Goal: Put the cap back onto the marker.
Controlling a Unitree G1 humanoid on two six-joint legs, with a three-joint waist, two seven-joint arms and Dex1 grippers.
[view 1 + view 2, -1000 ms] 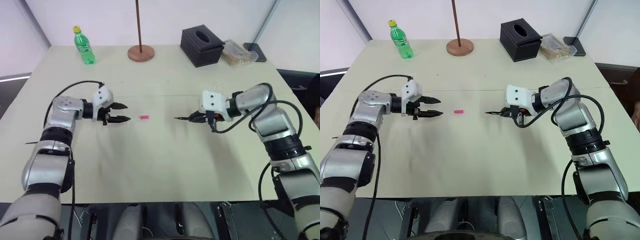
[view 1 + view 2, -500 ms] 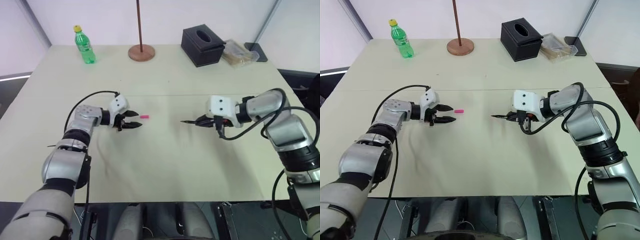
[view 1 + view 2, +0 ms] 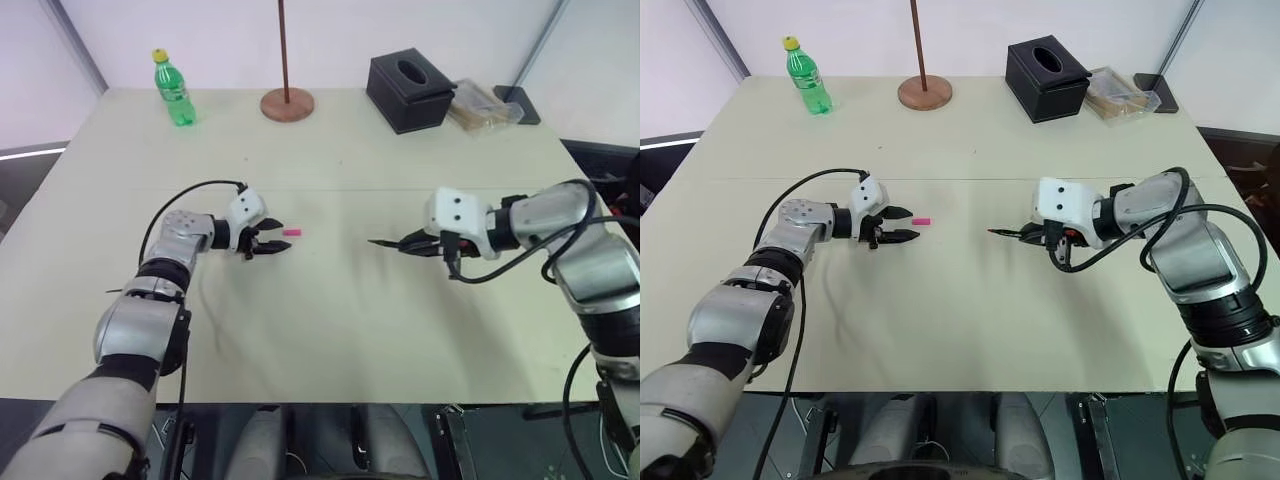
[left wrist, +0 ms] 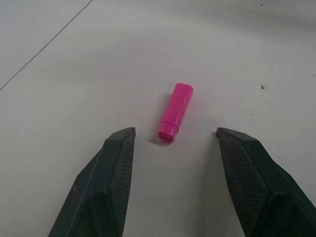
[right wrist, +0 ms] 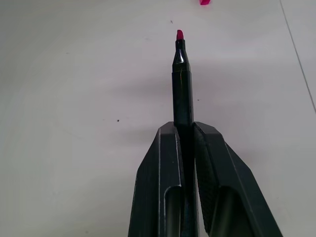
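The pink cap (image 4: 175,111) lies flat on the pale table, also seen as a small pink cap (image 3: 291,232) left of centre. My left gripper (image 3: 274,243) stands open just short of it, its two black fingers (image 4: 116,170) spread either side of the cap's near end without touching it. My right gripper (image 3: 418,243) is shut on the black marker (image 5: 181,79), whose bare pink tip points toward the cap. The marker (image 3: 1006,233) hovers above the table, a hand's width to the right of the cap.
At the back of the table stand a green bottle (image 3: 172,88), a wooden pole on a round base (image 3: 287,103), a black tissue box (image 3: 411,91) and a clear tray (image 3: 482,103). A seam line (image 3: 960,181) crosses the table behind both grippers.
My left gripper has slid right, toward the cap, and now brackets its near end. The right gripper with the marker has drawn back a little to the right.
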